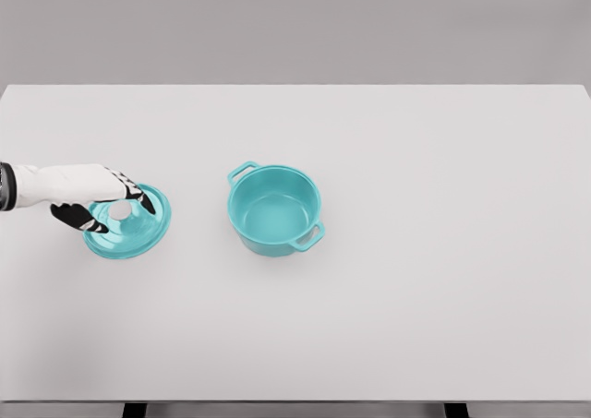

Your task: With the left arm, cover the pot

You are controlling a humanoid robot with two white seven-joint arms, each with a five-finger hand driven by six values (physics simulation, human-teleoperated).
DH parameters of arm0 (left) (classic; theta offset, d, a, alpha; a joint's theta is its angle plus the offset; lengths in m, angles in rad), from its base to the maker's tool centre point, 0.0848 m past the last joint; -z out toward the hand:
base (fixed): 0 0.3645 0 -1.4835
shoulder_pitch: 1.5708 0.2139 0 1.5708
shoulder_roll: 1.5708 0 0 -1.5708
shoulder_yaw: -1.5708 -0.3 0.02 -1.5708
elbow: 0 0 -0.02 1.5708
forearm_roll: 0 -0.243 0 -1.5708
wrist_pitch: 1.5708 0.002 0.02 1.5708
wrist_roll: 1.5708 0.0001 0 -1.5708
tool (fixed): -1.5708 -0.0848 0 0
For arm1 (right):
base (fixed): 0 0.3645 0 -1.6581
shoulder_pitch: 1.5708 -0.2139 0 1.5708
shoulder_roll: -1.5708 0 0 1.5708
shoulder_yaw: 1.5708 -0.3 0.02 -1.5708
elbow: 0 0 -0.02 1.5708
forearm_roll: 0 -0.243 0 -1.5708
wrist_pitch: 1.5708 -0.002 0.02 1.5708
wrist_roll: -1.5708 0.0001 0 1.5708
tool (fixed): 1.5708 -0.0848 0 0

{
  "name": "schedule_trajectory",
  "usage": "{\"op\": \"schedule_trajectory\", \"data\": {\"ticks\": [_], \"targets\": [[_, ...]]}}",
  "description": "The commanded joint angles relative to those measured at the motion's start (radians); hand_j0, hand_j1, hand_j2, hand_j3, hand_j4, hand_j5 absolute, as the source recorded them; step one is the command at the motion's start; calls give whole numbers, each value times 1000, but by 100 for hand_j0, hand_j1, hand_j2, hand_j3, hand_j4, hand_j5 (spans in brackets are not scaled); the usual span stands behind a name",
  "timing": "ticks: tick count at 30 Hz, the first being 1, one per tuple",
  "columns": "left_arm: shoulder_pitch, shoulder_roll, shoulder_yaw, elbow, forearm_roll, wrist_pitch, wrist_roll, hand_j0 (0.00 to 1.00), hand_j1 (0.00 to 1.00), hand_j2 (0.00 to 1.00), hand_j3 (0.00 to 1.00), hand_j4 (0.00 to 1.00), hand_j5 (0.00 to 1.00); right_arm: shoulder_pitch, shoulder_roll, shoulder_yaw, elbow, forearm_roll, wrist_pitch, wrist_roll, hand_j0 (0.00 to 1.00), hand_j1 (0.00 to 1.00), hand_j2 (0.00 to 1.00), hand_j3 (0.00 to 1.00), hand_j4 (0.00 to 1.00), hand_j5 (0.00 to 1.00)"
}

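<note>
White table (pixel 416 326) filling most of the view, plain grey backdrop (pixel 295 26) behind it

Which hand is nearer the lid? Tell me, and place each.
Left. The left hand is over the lid, fingers around its knob. The right hand is out of view.

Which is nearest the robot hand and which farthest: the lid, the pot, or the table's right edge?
From the left robot hand, head view:
1. Lid: right under the fingers, at the left of the table.
2. Pot: open, near the middle, to the hand's right.
3. Table's right edge: far across on the other side.
</note>
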Motion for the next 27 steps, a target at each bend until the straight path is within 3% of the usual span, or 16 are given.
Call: {"op": "schedule_trajectory", "data": {"ticks": [1,16,23,27], "targets": [[0,-20,-3,25,-13,4,0,76,76,76,76,76,76,0,0,0,0,0,0,1,100,100,100,100,100,100],[0,-20,-5,43,-13,4,0,73,73,73,73,73,73,0,0,0,-1,0,0,1,100,100,100,100,100,100],[0,-20,-3,42,-13,4,0,58,58,58,58,58,58,0,0,0,0,0,0,1,100,100,100,100,100,100],[0,-21,-5,43,-13,4,0,58,58,58,58,58,58,0,0,0,0,0,0,1,100,100,100,100,100,100]]}}
